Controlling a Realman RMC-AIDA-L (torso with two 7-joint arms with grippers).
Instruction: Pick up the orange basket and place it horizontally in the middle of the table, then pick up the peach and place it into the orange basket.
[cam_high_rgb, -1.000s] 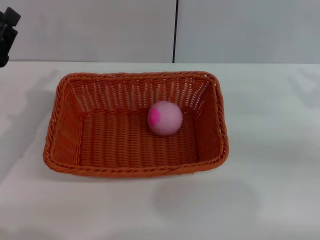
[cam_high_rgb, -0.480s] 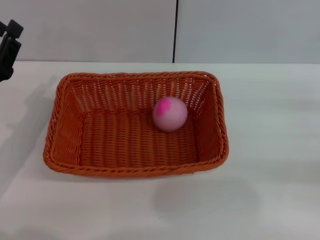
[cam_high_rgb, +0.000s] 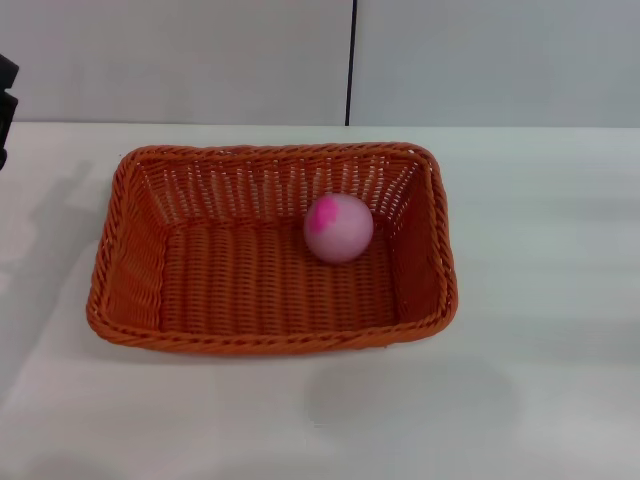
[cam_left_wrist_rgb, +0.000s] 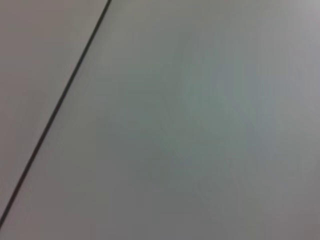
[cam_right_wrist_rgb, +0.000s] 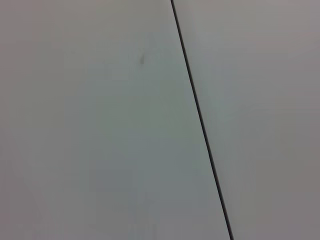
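Black sliver of the left gripper (cam_high_rgb: 5, 105) pokes in at the head view's far left edge, empty, how open its fingers are can't tell; right gripper out of view. Peach (cam_high_rgb: 338, 228) sits inside the orange basket (cam_high_rgb: 130, 300), toward its right back corner, basket lengthwise mid-table (cam_high_rgb: 540, 390).

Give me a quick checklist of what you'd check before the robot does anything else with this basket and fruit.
1. Peach inside the basket: ok, it lies on the floor near the far right corner.
2. Basket lying lengthwise in the middle of the table: ok.
3. Basket upright, not tipped: ok.
4. Left gripper clear of the basket: ok, only a dark sliver shows at the picture's left edge.
5. Right gripper clear: cannot tell, not in view.
6. Left gripper empty: ok.
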